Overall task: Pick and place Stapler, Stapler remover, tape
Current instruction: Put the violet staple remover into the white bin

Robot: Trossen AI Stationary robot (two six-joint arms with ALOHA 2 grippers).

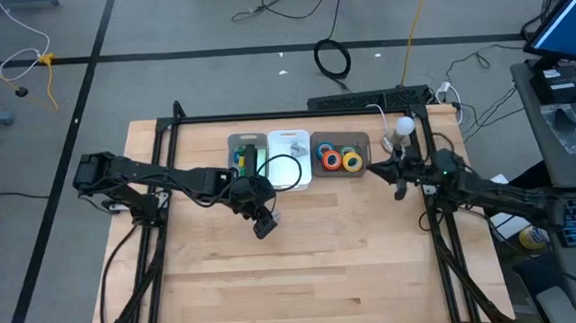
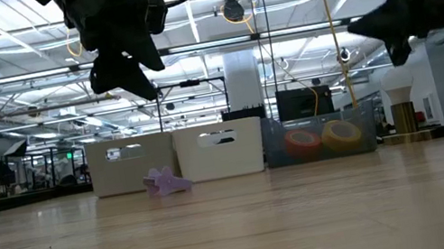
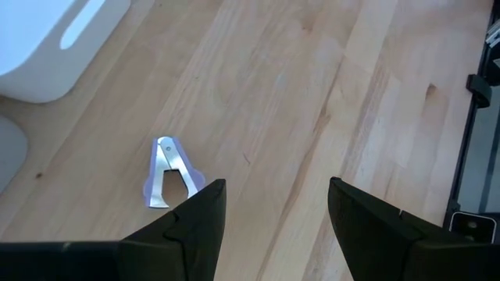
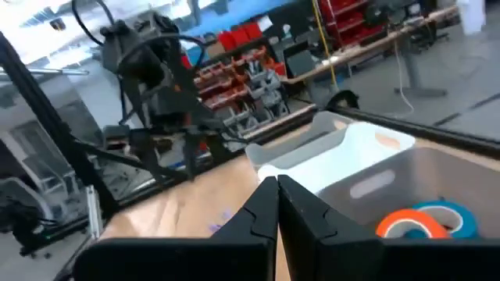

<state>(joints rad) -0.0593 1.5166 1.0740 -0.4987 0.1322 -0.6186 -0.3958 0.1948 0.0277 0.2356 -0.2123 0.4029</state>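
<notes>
With the left tool [image 3: 275, 226] spread wide above the counter [image 1: 304, 261], it could descend beside the lilac staple remover [image 3: 169, 172] lying just off-centre and nudge it away.

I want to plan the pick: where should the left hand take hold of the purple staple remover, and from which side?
Come straight down on the staple remover, which lies flat on bare table. The open left hand should close across its narrow hinged end.
</notes>
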